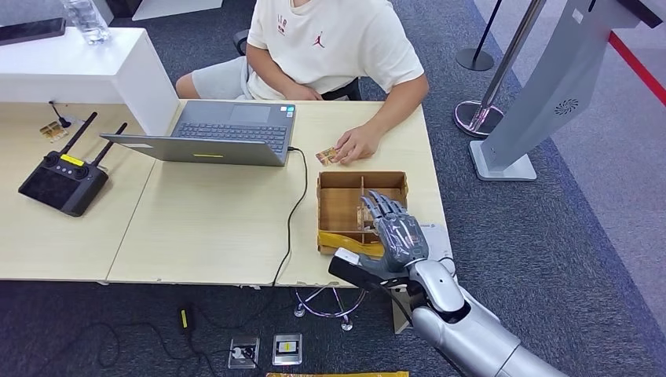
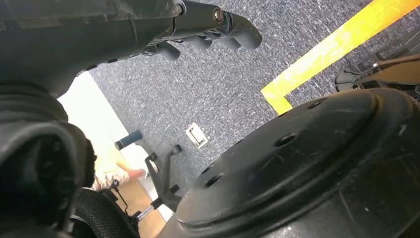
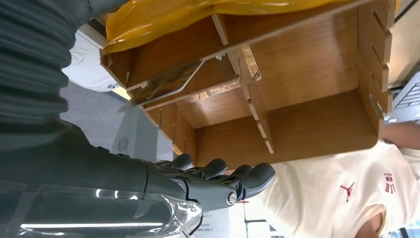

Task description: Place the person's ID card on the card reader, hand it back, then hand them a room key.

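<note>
The person's hand [image 1: 357, 144] rests on a small brown ID card [image 1: 327, 155] lying on the table past the wooden box. My right hand [image 1: 393, 228] hovers over the near right part of the divided wooden box [image 1: 361, 176], fingers stretched out and apart, holding nothing. In the right wrist view its fingers [image 3: 223, 174] lie beside the box [image 3: 307, 124], where flat cards [image 3: 168, 85] lean in one compartment. A black camera is mounted on my right wrist. My left hand [image 2: 208, 27] hangs over the carpet with its fingers loose and nothing in them.
An open laptop [image 1: 224, 132] with a black cable [image 1: 294, 212] stands left of the box. A black controller with antennas [image 1: 63, 181] lies at far left. A white counter [image 1: 78, 67] with a water bottle [image 1: 85, 20] is behind. A grey kiosk stand [image 1: 542, 94] rises at right.
</note>
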